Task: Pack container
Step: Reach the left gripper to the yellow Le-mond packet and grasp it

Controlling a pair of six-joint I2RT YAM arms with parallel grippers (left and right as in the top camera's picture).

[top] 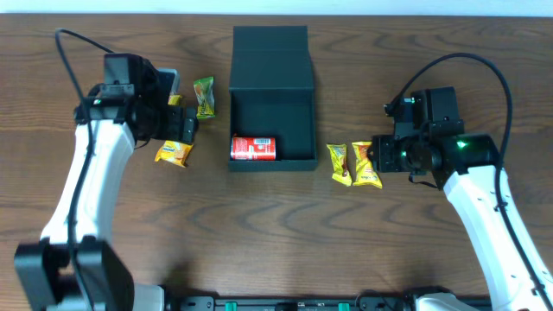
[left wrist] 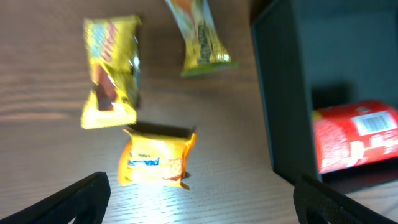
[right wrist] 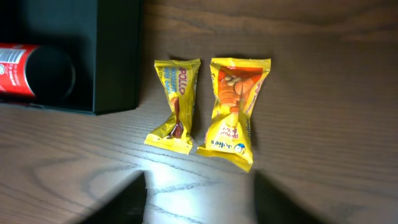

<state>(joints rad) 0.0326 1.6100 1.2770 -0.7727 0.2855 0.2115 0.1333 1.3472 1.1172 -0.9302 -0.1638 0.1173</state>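
Dark wooden table carries the square matte black container at centre, lid open, small red can inside. Right hand, fingers apart, hangs by a yellow peanut packet; left hand, also spread, over an orange packet. Best straddle one packet squarely before closing.

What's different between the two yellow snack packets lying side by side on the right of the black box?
The nearer packet, closest to the box, is slim and pinched at its middle; the farther packet is wider and fuller. The nearer packet has brown print, the farther packet an orange picture. Both are yellow with crimped ends, and both lie flat on the wooden table, outside the box.
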